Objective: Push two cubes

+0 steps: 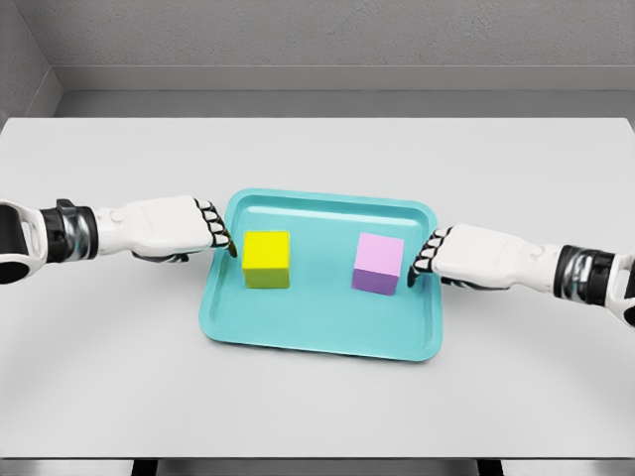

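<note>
A yellow cube (267, 258) and a pink cube (379, 264) sit side by side on a teal tray (317, 332), a gap between them. My left hand (220, 235) is at the tray's left rim, fingers curled, knuckles a short way from the yellow cube. My right hand (427, 256) is over the tray's right rim, fingers curled, its knuckles close to the pink cube's right face. I cannot tell if either hand touches its cube. Neither hand holds anything.
The tray lies in the middle of a white table (317, 159). A grey wall stands behind the table's far edge. Both forearms reach in low over the tabletop from the sides.
</note>
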### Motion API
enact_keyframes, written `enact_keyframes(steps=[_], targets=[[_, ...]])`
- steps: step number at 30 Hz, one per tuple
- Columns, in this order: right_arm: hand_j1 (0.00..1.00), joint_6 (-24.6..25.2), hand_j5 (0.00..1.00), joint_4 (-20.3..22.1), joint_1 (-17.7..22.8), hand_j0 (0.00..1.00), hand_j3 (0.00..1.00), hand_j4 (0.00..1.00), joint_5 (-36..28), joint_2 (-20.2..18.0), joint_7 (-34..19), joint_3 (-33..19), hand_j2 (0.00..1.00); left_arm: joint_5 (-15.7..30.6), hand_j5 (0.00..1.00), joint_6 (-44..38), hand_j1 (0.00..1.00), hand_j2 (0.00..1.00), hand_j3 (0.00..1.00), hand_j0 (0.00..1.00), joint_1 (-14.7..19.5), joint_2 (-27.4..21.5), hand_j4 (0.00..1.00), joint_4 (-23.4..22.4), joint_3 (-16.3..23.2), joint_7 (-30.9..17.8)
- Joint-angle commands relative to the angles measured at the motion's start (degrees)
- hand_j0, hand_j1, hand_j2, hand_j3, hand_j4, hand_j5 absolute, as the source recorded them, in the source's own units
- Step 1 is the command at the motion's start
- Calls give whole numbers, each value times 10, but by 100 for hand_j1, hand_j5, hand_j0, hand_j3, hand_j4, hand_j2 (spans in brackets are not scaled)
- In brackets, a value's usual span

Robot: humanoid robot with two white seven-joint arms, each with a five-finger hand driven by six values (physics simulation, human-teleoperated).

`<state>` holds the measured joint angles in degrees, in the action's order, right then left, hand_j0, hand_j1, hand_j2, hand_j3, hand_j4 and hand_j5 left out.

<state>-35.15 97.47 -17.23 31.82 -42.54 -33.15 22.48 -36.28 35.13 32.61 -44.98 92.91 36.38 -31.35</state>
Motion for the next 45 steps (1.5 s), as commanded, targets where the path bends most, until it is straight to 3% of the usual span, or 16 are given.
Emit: enact_keyframes(steps=[1, 16, 34, 45], targets=[[61, 1, 61, -9, 0, 61, 61, 61, 6, 10, 0, 5, 61, 2, 74, -1, 74, 74, 74, 74, -2, 0, 74, 5, 0, 1], [61, 1, 61, -29, -23, 61, 61, 61, 18, 38, -2, 13, 61, -1, 74, -1, 74, 74, 74, 74, 2, 25, 74, 7, 0, -2], [61, 1, 61, -87, -59, 61, 61, 61, 38, 63, -3, 12, 61, -3, 75, -1, 75, 75, 75, 75, 2, 56, 75, 24, -1, -2], [61, 1, 61, -106, -70, 61, 61, 61, 61, 106, -3, 21, 61, -6, 75, -1, 75, 75, 75, 75, -2, 61, 75, 23, -1, -2]])
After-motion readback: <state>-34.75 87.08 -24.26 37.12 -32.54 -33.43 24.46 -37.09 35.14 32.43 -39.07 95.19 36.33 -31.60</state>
